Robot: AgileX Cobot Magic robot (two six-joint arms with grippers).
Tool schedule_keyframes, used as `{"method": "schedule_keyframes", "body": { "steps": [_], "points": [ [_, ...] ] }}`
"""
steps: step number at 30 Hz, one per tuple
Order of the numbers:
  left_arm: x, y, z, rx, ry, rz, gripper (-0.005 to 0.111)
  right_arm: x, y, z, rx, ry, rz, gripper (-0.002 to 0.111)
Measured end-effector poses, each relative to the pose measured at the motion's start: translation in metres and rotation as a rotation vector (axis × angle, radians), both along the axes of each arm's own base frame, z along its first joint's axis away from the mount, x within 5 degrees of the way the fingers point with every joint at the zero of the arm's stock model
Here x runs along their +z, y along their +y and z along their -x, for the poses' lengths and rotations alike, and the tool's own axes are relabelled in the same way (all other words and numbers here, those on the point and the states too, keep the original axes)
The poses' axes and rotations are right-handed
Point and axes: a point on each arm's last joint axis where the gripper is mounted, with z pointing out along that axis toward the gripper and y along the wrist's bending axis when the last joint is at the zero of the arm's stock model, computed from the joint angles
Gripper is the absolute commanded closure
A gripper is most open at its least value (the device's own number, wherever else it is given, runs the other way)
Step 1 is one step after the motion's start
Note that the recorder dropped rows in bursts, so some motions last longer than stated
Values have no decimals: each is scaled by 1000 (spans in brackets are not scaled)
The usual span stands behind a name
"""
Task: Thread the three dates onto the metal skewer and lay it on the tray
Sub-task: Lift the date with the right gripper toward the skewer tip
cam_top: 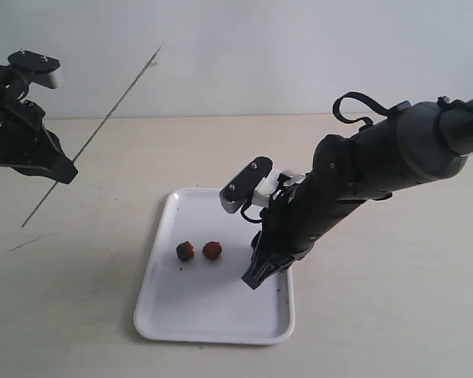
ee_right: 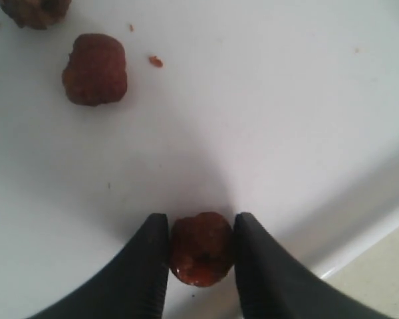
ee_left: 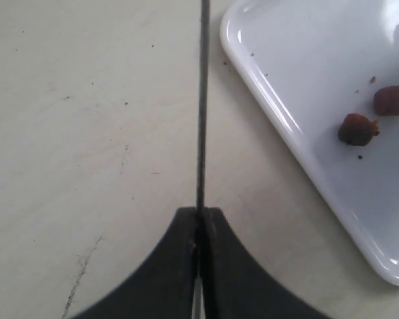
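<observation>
My left gripper point(cam_top: 65, 173) is shut on the thin metal skewer point(cam_top: 102, 124) and holds it slanted in the air at the far left, bare of fruit; in the left wrist view the skewer point(ee_left: 202, 106) runs straight out from the closed gripper point(ee_left: 201, 216). The white tray point(cam_top: 162, 299) lies at centre. Two dates point(cam_top: 185, 251) point(cam_top: 212, 250) rest side by side on it, also seen as dates point(ee_left: 358, 129) point(ee_left: 392, 100). My right gripper point(cam_top: 254, 279) stands low over the tray, shut on the third date point(ee_right: 201, 248), with a loose date point(ee_right: 95, 68) further off.
The tray sits on a pale beige tabletop point(cam_top: 394, 315). A white wall point(cam_top: 244, 47) closes off the back. The right arm point(cam_top: 363, 177) reaches in from the right over the tray's far right part. Small crumbs point(ee_right: 155, 61) lie on the tray.
</observation>
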Motion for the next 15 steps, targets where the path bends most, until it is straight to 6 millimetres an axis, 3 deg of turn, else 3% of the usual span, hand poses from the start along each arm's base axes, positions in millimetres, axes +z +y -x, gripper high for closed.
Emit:
{"method": "schedule_keyframes", "body": {
  "steps": [15],
  "points": [
    [1,-2,0,8,2,23,107,9,0,2,-53,10,-32,81]
  ]
}}
